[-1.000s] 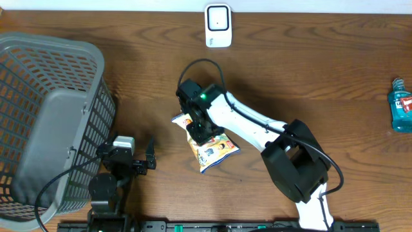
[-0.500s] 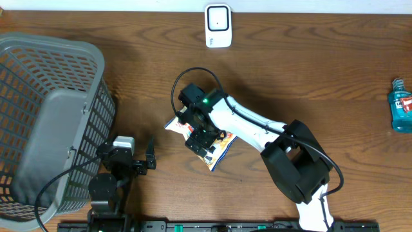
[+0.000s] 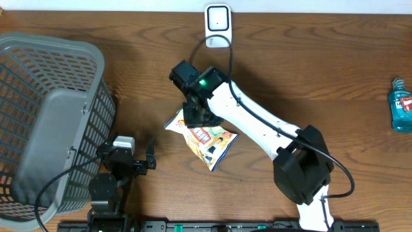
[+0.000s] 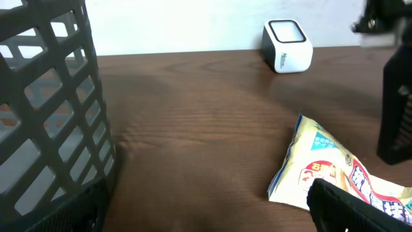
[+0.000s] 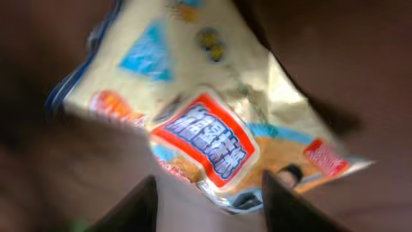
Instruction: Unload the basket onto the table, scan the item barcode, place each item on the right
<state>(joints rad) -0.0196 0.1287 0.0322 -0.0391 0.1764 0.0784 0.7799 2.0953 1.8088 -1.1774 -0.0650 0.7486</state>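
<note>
Hovering over the far left corner of the snack packet (image 3: 207, 142), the right gripper (image 3: 196, 117) has jaws partly apart. Whether they pinch it I cannot tell, while the left gripper (image 3: 143, 159) sits spread wide. The glossy, crinkled packet has swung round mid-table, still well short of the boxy white scanner (image 3: 218, 26).

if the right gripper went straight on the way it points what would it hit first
The snack bag: in the wrist view it lies straight ahead of the right gripper, whose fingers are spread. How far off is unclear.
</note>
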